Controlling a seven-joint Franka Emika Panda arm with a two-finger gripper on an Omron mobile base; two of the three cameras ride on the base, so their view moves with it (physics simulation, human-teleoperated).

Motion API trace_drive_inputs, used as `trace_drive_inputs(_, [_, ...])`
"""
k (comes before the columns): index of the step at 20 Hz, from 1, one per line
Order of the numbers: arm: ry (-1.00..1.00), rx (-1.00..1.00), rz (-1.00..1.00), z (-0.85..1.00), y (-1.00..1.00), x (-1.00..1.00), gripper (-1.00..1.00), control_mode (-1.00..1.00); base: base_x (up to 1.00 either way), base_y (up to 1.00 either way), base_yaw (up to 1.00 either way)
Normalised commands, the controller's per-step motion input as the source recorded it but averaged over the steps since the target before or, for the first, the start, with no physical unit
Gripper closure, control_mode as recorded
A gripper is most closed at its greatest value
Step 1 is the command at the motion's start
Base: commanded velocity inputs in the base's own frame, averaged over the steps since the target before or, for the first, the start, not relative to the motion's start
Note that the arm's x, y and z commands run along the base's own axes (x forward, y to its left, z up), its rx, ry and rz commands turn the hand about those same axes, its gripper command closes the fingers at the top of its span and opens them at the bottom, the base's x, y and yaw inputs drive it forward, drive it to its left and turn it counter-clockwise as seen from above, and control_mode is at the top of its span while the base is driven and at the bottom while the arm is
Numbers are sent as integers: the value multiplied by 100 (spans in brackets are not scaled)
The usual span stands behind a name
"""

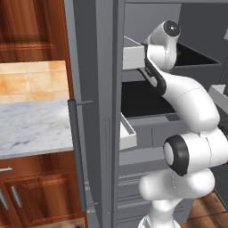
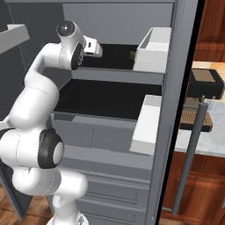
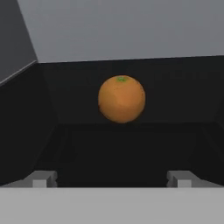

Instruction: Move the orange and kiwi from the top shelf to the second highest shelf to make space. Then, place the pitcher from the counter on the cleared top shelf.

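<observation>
While I'm reaching into the fridge, my hand (image 3: 112, 178) is spread wide with nothing in it. Dead ahead, between my fingertips (image 3: 43, 179) but well apart, the orange (image 3: 121, 99) sits on the top shelf (image 2: 115, 75).

A home kitchen: an open grey fridge (image 1: 95, 111) stands beside a marbled counter (image 1: 31, 127), with wooden cabinets (image 1: 31, 191) and tan wall tiles (image 1: 31, 82).

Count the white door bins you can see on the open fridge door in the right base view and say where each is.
2. The upper door bin sits level with the top shelf; the lower door bin hangs below it, beside the second highest shelf. More may be hidden lower down.
</observation>
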Motion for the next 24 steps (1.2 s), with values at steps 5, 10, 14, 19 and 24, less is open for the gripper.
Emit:
trace_drive_inputs(5, [0, 0, 0, -9, 0, 52, -100, -100, 0, 0, 0])
trace_drive_inputs(10, [0, 0, 0, -14, 0, 52, -100, -100, 0, 0, 0])
trace_drive_inputs(14, [0, 0, 0, -12, 0, 51, -100, -100, 0, 0, 0])
trace_drive_inputs(19, [0, 0, 0, -4, 0, 51, -100, -100, 0, 0, 0])
trace_drive_inputs(24, [0, 0, 0, -9, 0, 45, -100, -100, 0, 0, 0])
